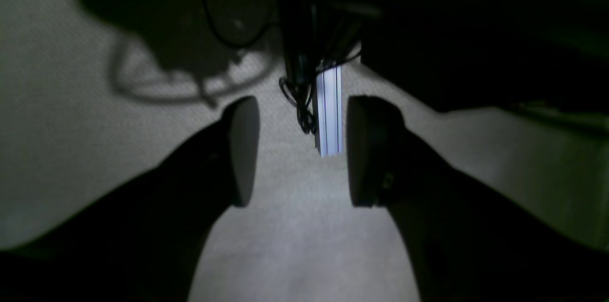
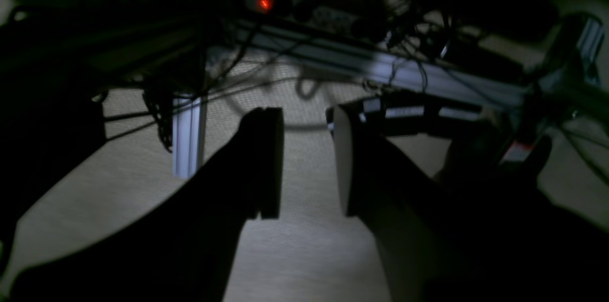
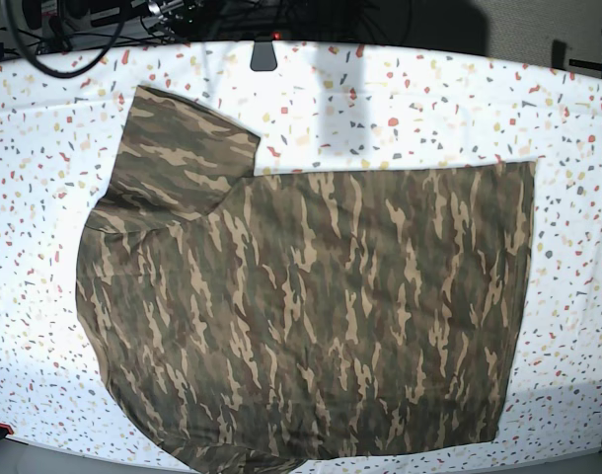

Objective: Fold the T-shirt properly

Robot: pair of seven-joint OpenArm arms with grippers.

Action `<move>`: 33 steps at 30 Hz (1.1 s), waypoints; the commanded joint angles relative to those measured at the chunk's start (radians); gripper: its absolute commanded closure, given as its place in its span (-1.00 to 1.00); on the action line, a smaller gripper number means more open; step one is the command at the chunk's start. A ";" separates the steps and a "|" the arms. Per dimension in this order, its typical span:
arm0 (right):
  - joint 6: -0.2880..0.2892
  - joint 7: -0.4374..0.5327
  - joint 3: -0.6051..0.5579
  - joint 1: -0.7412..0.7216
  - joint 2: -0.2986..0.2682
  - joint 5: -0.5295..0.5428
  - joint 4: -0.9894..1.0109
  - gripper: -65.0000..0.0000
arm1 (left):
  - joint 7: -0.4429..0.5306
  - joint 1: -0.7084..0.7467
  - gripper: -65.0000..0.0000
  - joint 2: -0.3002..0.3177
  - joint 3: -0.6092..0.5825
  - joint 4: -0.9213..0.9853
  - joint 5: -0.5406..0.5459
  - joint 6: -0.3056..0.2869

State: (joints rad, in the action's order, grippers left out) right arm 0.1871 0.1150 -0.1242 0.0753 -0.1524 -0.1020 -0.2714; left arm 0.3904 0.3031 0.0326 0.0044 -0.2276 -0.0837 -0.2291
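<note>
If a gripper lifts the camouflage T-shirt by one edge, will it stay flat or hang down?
The T-shirt would probably hang limp: it lies flat as thin cloth, with soft wrinkles near its sleeve. Pushed, it would likely bunch rather than slide whole over the speckled cloth.

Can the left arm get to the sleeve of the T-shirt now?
Probably yes. Nothing lies on the T-shirt, and its sleeve is spread flat on the speckled cloth. The left tool is open and empty, but outside the base view.

Both the left tool (image 1: 299, 150) and right tool (image 2: 307, 161) are matte black, each with two broad, flat-faced, round-tipped fingers.
</note>
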 commanded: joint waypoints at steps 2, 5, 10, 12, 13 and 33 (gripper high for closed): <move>0.001 0.008 0.003 0.000 -0.003 0.050 -0.006 0.41 | 0.056 0.014 0.10 -0.001 -0.002 -0.002 -0.002 -0.006; 0.001 0.008 0.003 0.009 -0.003 0.064 -0.006 0.41 | 0.053 0.023 0.10 0.002 -0.002 -0.002 -0.001 -0.006; -0.004 0.012 0.003 0.072 -0.014 0.047 -0.029 0.41 | 0.058 0.059 0.10 0.050 -0.002 -0.071 0.038 -0.006; -0.021 0.018 0.013 0.117 -0.010 0.046 -0.071 0.41 | 0.056 0.084 0.10 0.066 -0.001 -0.136 0.174 -0.006; -0.024 0.020 0.020 0.143 -0.007 0.045 -0.098 0.41 | 0.056 0.098 0.10 0.069 0.001 -0.171 0.236 -0.006; 0.251 -0.030 0.039 0.628 -0.181 0.163 -0.684 0.41 | 0.000 0.459 0.10 0.190 0.001 -0.695 0.269 -0.006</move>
State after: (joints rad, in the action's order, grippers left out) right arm 0.4274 0.0734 -0.0868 0.6918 -0.3256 0.0574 -0.9527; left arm 0.3740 0.7452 0.2134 0.0006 -0.9184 0.1802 -0.2356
